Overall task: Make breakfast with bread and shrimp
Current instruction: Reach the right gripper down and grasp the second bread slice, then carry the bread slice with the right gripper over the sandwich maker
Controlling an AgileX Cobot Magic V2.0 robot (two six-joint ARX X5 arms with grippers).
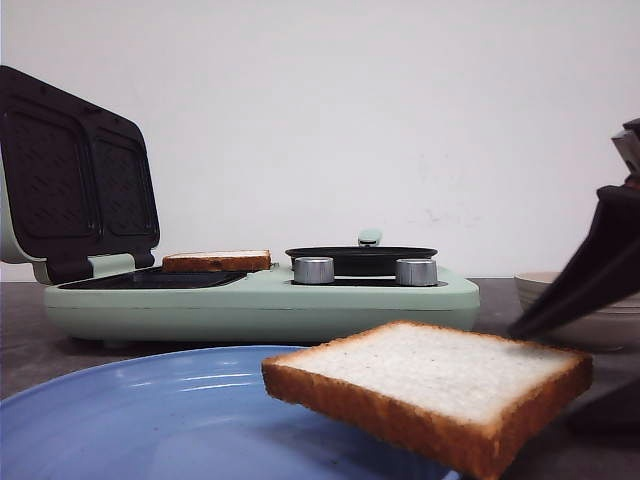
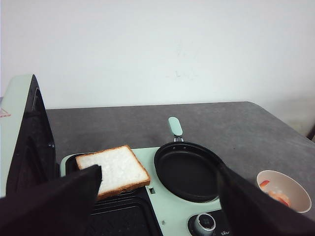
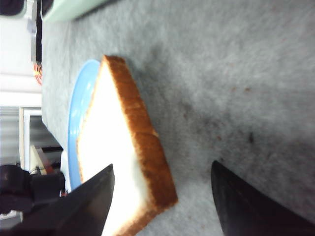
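Nearest slice of bread (image 1: 430, 385) fills the lower front view, tilted, one corner hanging past the blue plate (image 1: 130, 420); plate is cut off by the frame edge. Whether the slice rests on the plate rim or is lifted, I cannot tell. Pale porous crumb on top, golden-brown crust all round. My right gripper (image 3: 162, 196) shows only as a dark finger (image 1: 590, 275) at the front view's right edge, rest out of frame. From the right wrist camera its fingers (image 3: 83, 206) are spread, one by the slice's white face, the other apart over bare grey desk (image 3: 236, 73); contact with the bread is hard to make out.

Second slice of bread (image 2: 114, 170) lies flat on the dark grill plate (image 2: 123, 216) of the green breakfast maker (image 1: 260, 300), toward its far edge. Same look: white crumb, brown crust. Lid (image 1: 75, 180) stands open, two ribbed dark panels inside. My left gripper (image 2: 157, 206) hovers above the maker, jaws wide apart, holding nothing; its fingers (image 2: 54, 206) blur and cover part of the grill plate and a slice corner.

Small black pan (image 2: 188, 170) sits on the maker beside the grill, green handle pointing away. Two silver knobs (image 1: 314, 270) in front of it.

Pale bowl (image 2: 284, 190) on the desk near the maker holds something pinkish-orange, too blurred to identify. In front view the bowl is half hidden behind my right gripper.
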